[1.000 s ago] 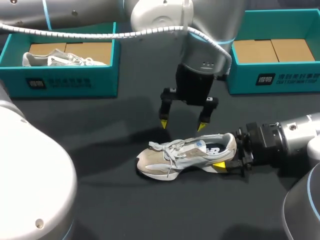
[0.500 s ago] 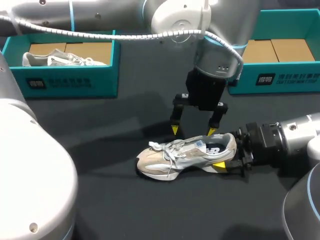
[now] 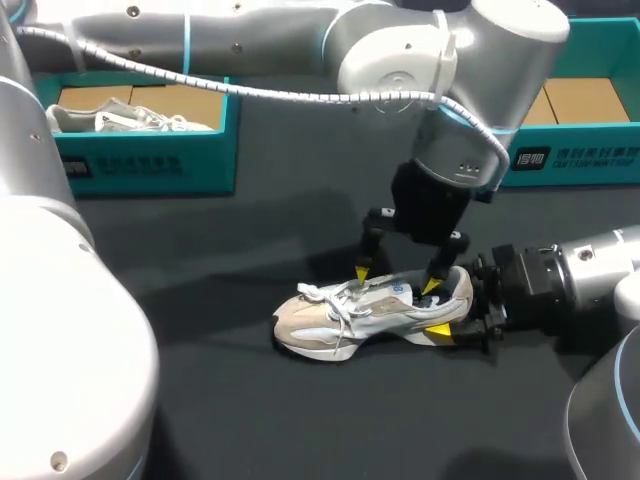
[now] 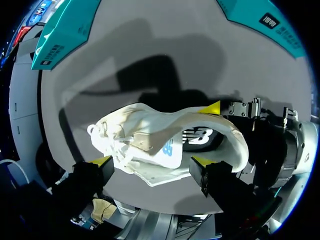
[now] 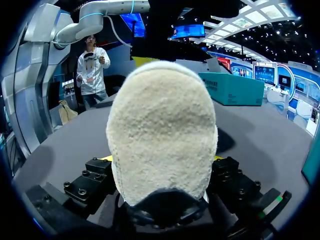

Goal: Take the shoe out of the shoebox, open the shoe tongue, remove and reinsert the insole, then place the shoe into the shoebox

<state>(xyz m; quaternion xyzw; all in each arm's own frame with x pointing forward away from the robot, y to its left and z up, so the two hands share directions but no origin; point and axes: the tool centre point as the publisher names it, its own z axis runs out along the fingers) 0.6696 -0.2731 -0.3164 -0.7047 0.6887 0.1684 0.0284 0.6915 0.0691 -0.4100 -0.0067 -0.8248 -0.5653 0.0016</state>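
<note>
Shoe (image 3: pixel 340 315) upright, mid tabletop (image 3: pixel 250 400), nearer right edge. Right fingers (image 3: pixel 437 328) clamp heel, seemingly from both sides. Left fingers (image 3: pixel 432 285) open, straddling collar. Pinch tongue only, lift toward toe; heel grip firm.

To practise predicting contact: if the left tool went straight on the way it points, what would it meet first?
The shoe, probably its open collar; the left tool points down over it, exact depth unclear.
</note>
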